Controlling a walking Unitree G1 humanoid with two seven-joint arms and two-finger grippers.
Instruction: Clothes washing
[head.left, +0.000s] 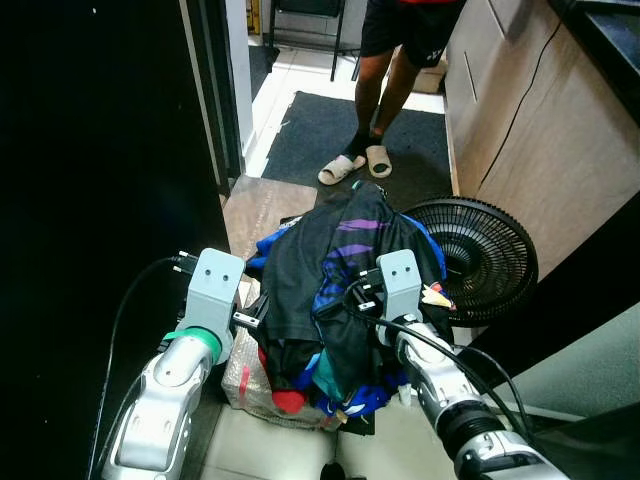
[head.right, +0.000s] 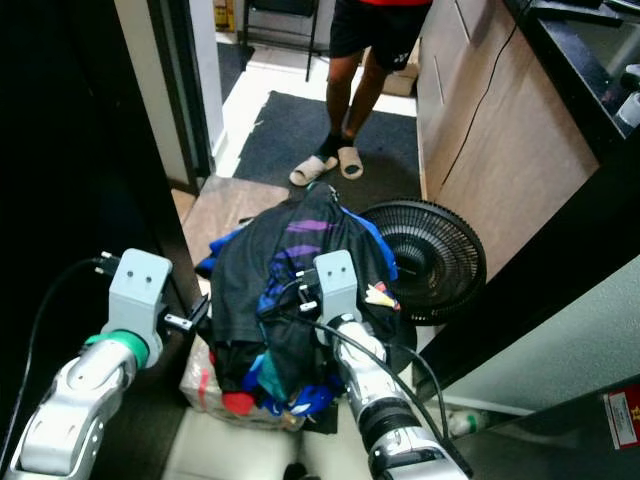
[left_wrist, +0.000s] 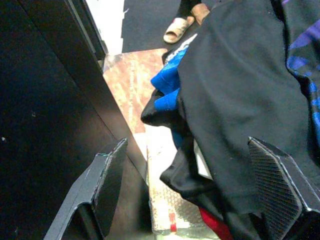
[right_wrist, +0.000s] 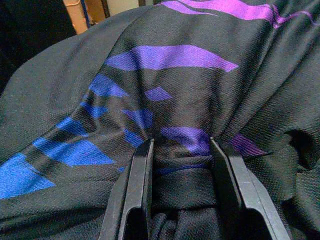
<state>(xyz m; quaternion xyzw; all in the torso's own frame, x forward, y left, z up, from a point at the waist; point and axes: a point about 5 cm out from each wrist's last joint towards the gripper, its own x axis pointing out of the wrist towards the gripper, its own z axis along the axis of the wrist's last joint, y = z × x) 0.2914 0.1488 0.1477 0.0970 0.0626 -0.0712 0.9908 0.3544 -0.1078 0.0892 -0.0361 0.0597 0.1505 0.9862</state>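
Pale floor tiles meet a dark doormat (head.left: 330, 135) toward the upper centre of the left eye view, where a person's legs in beige slippers (head.left: 352, 164) stand. Wood-grain cabinet fronts (head.left: 530, 120) run down the upper right; a dark panel fills the left side.

At centre frame a heap of clothes (head.left: 335, 290) mounds over a container (head.left: 248, 385) whose wall shows a pale, netted wrapping at lower centre. On top lies a black shirt (right_wrist: 165, 90) of fine knit weave, printed with angular purple and blue bars; bright blue and red fabric shows beneath it. A round black fan (head.left: 478, 258) with a wire-spoke grille lies just beside the heap, to its right.

The right gripper (right_wrist: 181, 157) is pressed into the shirt, its two black fingers pinching a gathered fold of the fabric between them. The left gripper (left_wrist: 192, 187) sits at the heap's left edge, fingers spread wide, one ribbed pad (left_wrist: 272, 177) resting against black cloth.
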